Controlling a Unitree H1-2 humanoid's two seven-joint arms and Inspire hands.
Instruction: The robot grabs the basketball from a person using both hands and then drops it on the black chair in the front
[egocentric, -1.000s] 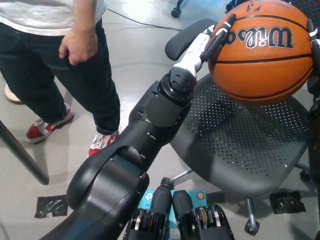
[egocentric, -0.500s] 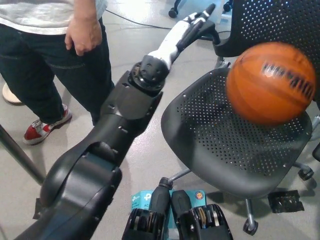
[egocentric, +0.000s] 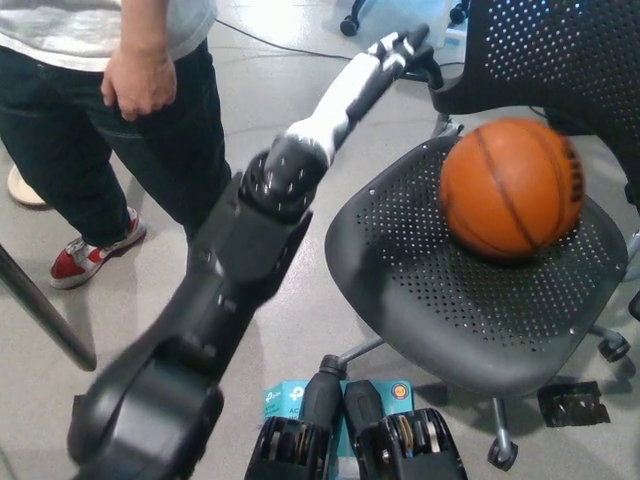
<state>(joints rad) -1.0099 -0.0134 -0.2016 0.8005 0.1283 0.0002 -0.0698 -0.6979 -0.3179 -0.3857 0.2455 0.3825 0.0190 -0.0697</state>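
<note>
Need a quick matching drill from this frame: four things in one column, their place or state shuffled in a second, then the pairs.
Things:
1. ball
2. left hand
3. person's hand
4. red shoe

Place or state:
A. on the grey floor, picture left
B. on the chair seat
C. hanging by dark trousers, top left
D. raised past the chair's left edge, holding nothing

Pairs: 1-B, 2-D, 3-C, 4-A

our left arm (egocentric: 250, 230) reaches forward and up, its white left hand (egocentric: 385, 60) empty, fingers apart.
</note>
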